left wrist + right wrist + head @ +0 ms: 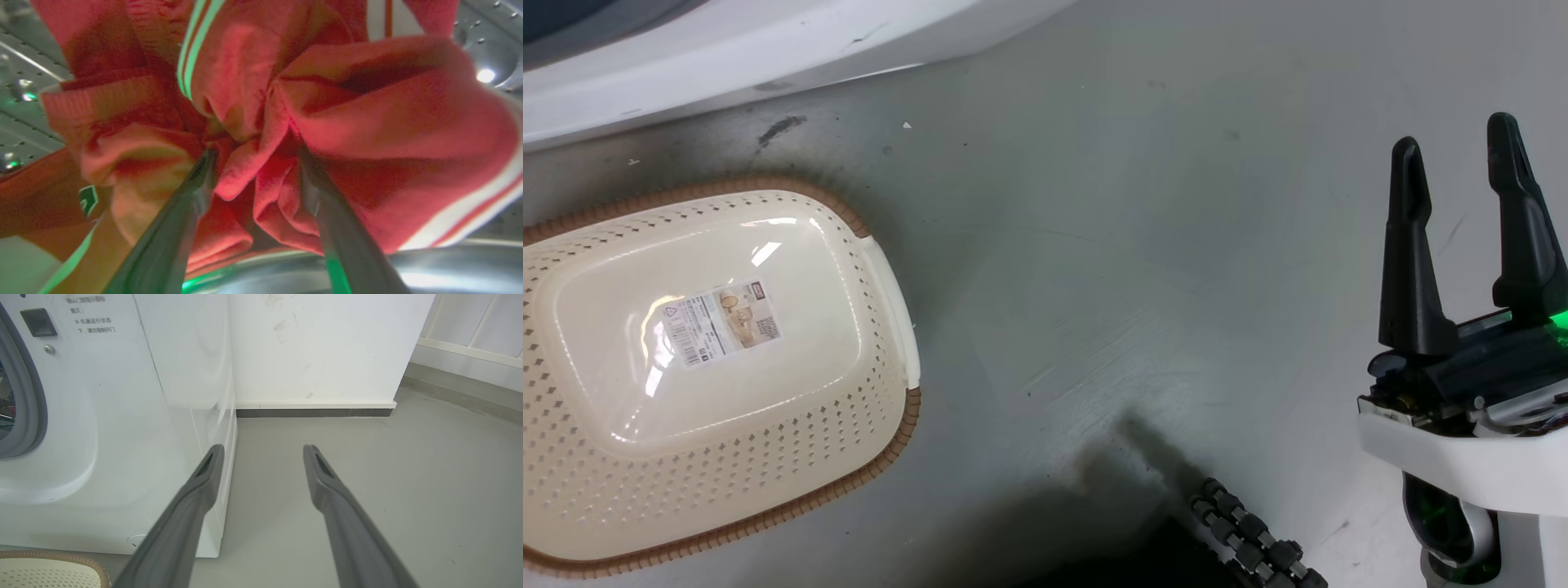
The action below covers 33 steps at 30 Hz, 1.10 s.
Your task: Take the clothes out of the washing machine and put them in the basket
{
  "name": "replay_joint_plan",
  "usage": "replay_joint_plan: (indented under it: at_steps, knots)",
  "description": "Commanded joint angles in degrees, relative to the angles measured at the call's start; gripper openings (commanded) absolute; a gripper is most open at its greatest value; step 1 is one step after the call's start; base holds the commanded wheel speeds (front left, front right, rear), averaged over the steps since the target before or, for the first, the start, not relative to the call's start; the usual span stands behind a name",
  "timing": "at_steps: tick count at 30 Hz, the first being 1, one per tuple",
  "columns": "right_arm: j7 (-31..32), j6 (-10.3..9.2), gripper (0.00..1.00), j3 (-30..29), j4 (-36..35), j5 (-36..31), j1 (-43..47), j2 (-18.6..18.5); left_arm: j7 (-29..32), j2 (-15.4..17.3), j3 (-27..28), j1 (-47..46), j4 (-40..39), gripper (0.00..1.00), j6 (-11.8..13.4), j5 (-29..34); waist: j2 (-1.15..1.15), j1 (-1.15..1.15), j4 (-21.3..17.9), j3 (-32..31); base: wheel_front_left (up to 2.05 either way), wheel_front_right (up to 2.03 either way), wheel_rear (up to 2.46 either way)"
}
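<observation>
The red clothes point(367, 122) with white stripe trim lie bunched inside the steel drum point(486, 49) of the washing machine point(122, 416). My left gripper point(255, 157) is pushed into them, its fingers point(327, 212) spread wide with a fold of fabric between them. On the floor at the left stands the cream basket point(792, 433), brown-rimmed, with nothing but a label sticker inside; a corner of the basket point(49, 571) also shows below the machine's front. My right gripper point(1455, 139) hangs open over bare floor at the right, holding nothing, fingers point(327, 490) apart.
The machine's white front point(727, 57) runs along the top left of the head view, just beyond the basket. A black ribbed cable point(1250, 539) lies near the bottom edge. To the right of the machine are a white wall point(318, 347) and grey floor point(408, 477).
</observation>
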Motion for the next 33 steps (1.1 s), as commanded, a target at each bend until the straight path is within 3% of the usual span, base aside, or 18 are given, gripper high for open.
replay_joint_plan:
  at_steps: [1,7,8,9,22,33]
  knots:
    - [-0.1,-0.02,1.0,0.2,-0.4,0.2,-0.5,0.0,0.6,-0.1,-0.5,-0.7,0.5,1.0,0.1,0.6,0.0,-0.01,-0.3,0.4,0.0,0.0,0.0]
    - [-0.1,-0.02,1.0,0.3,-0.7,0.7,-0.7,0.0,0.0,0.5,-2.0,0.4,1.7,1.0,-0.3,1.2,0.0,-0.01,-0.8,1.2,0.0,0.0,0.0]
    - [-0.1,-0.02,1.0,0.3,-0.7,0.6,-0.7,0.0,-0.1,0.6,-2.5,0.5,1.8,0.69,-0.5,1.5,0.0,-0.01,-0.8,1.2,0.0,0.0,0.0]
    - [-0.1,-0.02,1.0,0.3,-0.7,0.6,-0.7,0.0,-0.2,0.8,-3.1,0.4,1.8,0.0,-0.5,1.7,0.0,-0.01,-0.8,1.3,0.0,0.0,0.0]
    - [-0.1,-0.02,1.0,0.3,0.0,-0.7,-0.5,0.0,-5.7,1.5,-6.8,0.2,0.2,0.0,-0.9,0.3,0.0,-0.01,0.0,-1.8,0.0,0.0,0.0]
    - [-0.1,-0.02,1.0,0.5,1.2,-2.5,1.0,0.0,-12.0,2.7,-12.3,7.0,-3.9,0.0,-0.9,-7.3,0.0,-0.01,2.2,-9.0,0.0,0.0,0.0]
